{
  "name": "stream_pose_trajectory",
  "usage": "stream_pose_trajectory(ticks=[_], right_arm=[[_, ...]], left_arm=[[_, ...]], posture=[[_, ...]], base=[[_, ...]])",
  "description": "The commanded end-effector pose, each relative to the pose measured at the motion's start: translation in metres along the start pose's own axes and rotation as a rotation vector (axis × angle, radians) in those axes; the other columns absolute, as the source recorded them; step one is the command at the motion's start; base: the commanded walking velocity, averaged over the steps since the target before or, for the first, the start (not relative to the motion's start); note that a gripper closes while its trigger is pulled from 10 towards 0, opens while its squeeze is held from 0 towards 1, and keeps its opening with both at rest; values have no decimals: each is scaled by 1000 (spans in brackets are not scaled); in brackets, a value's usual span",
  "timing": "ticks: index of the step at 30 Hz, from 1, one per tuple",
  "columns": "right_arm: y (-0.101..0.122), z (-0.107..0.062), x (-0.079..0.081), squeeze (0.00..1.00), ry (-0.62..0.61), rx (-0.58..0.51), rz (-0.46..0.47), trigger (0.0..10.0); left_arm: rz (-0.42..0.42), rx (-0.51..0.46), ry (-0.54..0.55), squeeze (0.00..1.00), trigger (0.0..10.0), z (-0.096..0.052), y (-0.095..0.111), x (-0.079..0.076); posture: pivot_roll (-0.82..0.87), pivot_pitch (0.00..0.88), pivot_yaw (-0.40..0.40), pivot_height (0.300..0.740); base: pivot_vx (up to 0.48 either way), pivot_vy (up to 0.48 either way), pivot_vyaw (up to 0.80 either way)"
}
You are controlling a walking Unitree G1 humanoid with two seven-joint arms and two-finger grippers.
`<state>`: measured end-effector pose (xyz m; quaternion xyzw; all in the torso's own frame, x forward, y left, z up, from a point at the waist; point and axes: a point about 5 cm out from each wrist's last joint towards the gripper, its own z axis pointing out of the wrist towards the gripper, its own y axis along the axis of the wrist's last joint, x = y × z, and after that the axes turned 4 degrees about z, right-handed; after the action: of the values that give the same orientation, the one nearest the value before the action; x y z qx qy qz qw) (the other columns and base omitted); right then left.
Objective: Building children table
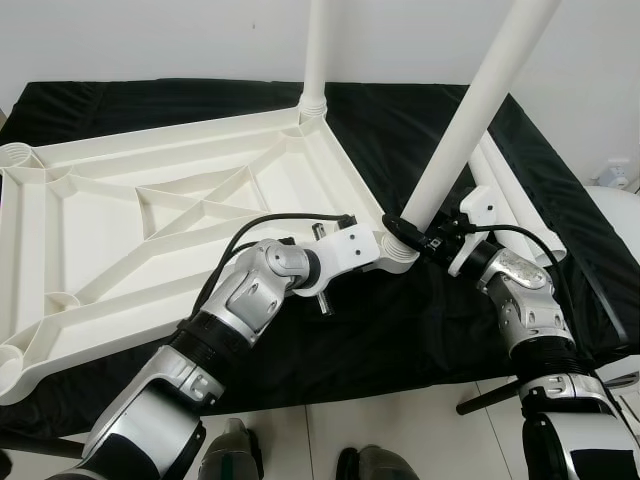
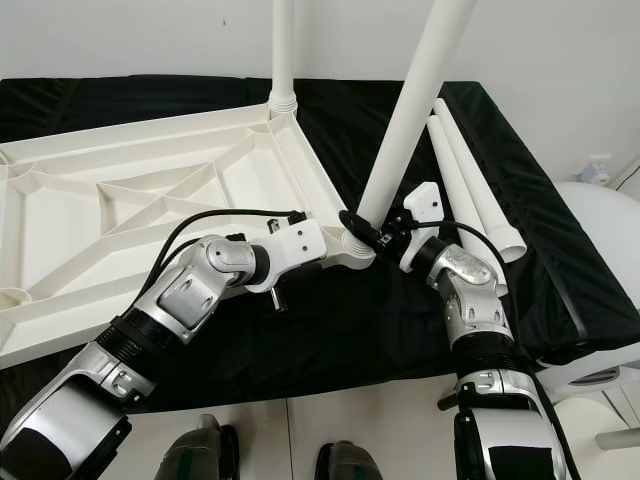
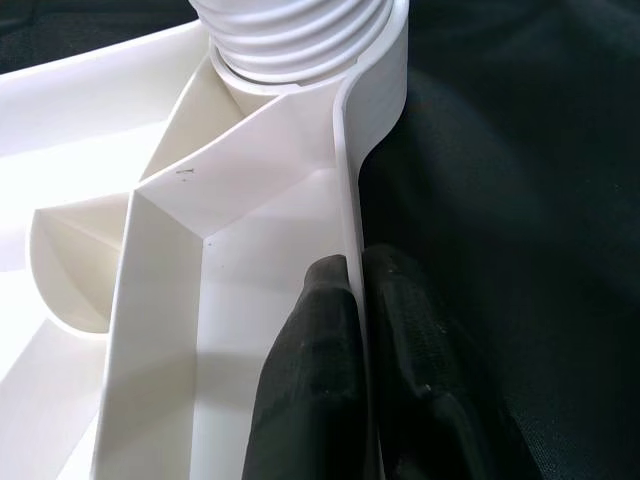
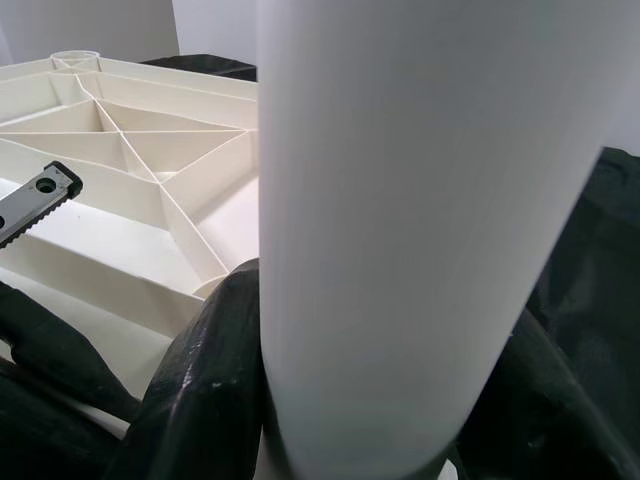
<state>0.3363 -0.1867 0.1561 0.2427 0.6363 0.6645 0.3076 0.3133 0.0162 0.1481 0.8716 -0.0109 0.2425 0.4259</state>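
Tabletop, white and ribbed, lies upside down across the left and centre of your head view, on a surface covered with black cloth. Its underside faces up, showing diagonal braces and round sockets at the corners.

Your left gripper reaches in from the lower left to the tabletop's near right edge. In the left wrist view you can see its two black fingers pinched on the thin rim wall, one on the inside and one on the outside, jaws narrow with the wall between them, just short of the threaded corner socket.

At upper centre a white leg stands upright in the far corner socket.

Right of centre, a second leg leans toward the upper right of the frame, its lower end sitting at the near right corner socket. Your right gripper is wrapped around the base of this leg; the right wrist view shows black fingers on either side of the white tube, jaws holding it.

Further right, two spare legs lie side by side on the cloth.
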Motion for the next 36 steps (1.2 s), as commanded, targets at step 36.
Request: stream_pose_trajectory(ticks=[36], right_arm=[[3,45,55,0,-612,-131,152,10000]], left_arm=[[42,-44,-15,0,10000,1,12,-5]], posture=[[-23,68,-27,740]], base=[[0,0,0]])
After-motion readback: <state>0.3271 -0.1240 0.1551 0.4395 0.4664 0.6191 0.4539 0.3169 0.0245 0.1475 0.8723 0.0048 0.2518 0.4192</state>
